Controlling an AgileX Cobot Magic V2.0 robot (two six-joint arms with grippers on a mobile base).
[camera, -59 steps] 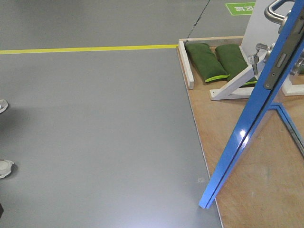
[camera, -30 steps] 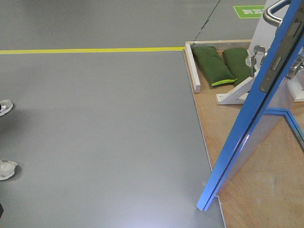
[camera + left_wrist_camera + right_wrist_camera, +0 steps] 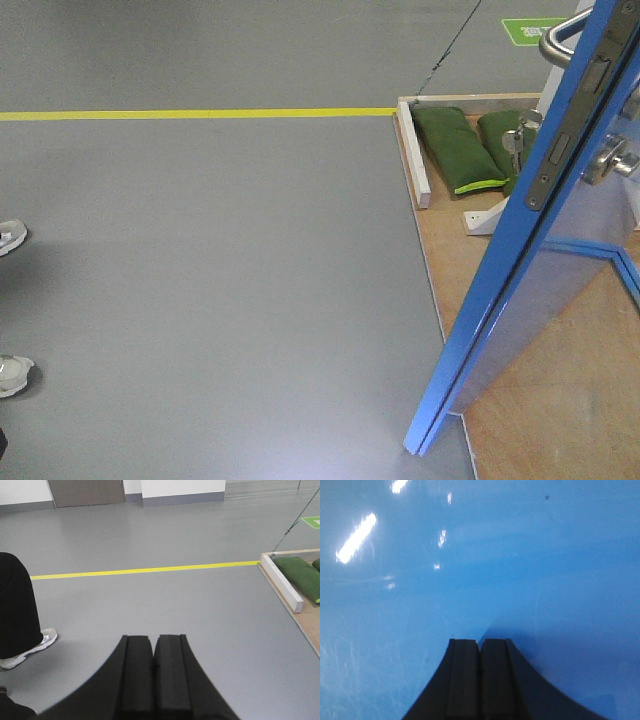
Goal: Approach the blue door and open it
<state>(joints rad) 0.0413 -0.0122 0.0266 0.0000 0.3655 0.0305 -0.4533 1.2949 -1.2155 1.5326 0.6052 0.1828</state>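
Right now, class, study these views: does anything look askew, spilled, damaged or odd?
Nothing spilled or damaged. The blue door stands ajar, its lower corner jutting past the plywood platform over the grey floor. The right claw, shut, sits close to the door's face.

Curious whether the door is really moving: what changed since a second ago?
The blue door swung slightly: its bottom corner crept left and more of its glossy face shows. The green sandbags slid right in the front view, so the camera likely shifted too. No grab or release shows; left gripper and right gripper are shut, empty. The yellow line barely shifted.
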